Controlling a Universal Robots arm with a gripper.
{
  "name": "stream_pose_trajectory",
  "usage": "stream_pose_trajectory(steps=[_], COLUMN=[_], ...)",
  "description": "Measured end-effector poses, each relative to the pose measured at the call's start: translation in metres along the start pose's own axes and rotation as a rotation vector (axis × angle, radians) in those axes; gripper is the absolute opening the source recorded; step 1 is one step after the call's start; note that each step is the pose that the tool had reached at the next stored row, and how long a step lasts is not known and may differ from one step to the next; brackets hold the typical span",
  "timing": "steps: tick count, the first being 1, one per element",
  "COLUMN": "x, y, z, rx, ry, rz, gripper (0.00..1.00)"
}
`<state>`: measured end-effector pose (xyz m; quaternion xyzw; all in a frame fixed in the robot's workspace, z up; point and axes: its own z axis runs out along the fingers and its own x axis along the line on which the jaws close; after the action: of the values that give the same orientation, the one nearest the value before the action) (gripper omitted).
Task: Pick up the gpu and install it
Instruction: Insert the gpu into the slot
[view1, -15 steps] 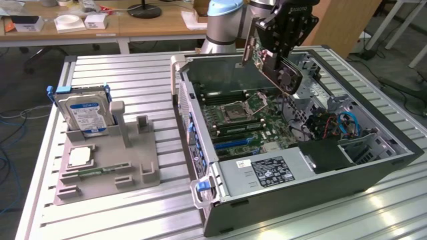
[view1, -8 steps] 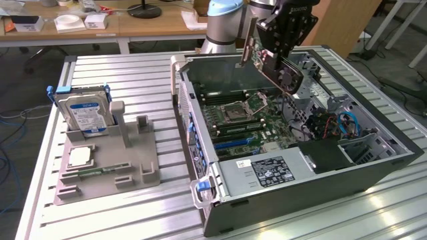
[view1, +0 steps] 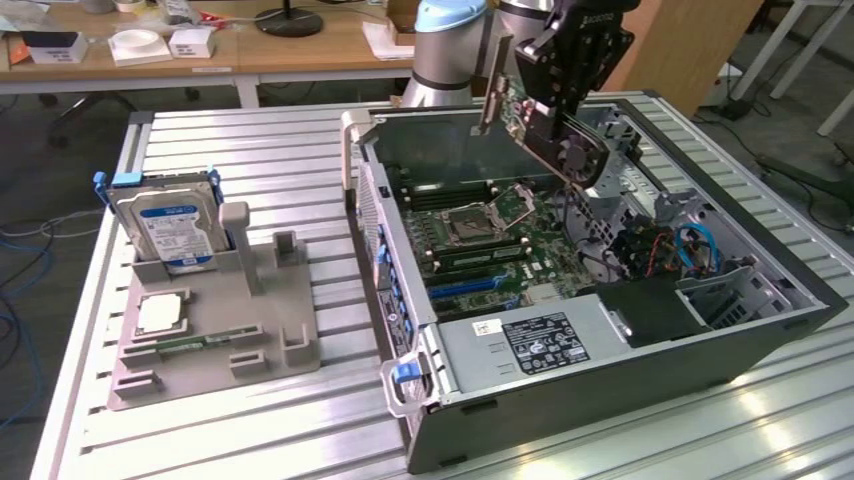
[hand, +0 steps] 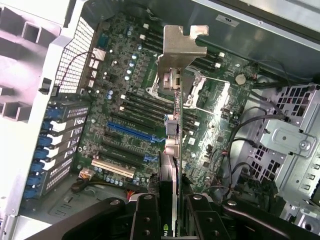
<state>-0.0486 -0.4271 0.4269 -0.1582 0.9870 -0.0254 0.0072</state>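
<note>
The gpu (view1: 541, 125) hangs tilted above the open computer case (view1: 747, 340), its silver bracket strip (view1: 503, 85) pointing up and toward the exterior view's left. My gripper (view1: 577, 62) is shut on the card's upper edge. In the wrist view the gpu (hand: 172, 145) is seen edge-on between my fingers (hand: 146, 220), its metal bracket (hand: 181, 45) nearest the camera. Below it lies the green motherboard (hand: 125, 100) with a blue slot (hand: 131, 132) and a white slot (hand: 112, 167). The card is clear of the board and touches nothing.
A grey holder tray (view1: 220, 340) on the slatted table (view1: 267, 160) carries a silver hard drive (view1: 167, 225) with a blue-white label and a small square chip (view1: 160, 312). The case holds a power supply (view1: 534, 345), drive cage (hand: 292, 145) and loose cables (view1: 694, 250). A wooden desk (view1: 200, 50) stands behind.
</note>
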Motion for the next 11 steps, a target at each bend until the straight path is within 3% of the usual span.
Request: stream_pose_trajectory(steps=[11], x=[0.0001], y=[-0.0002], z=[0.0000], rx=[-0.0003], ry=[-0.0032], rz=[-0.062], gripper=[0.26])
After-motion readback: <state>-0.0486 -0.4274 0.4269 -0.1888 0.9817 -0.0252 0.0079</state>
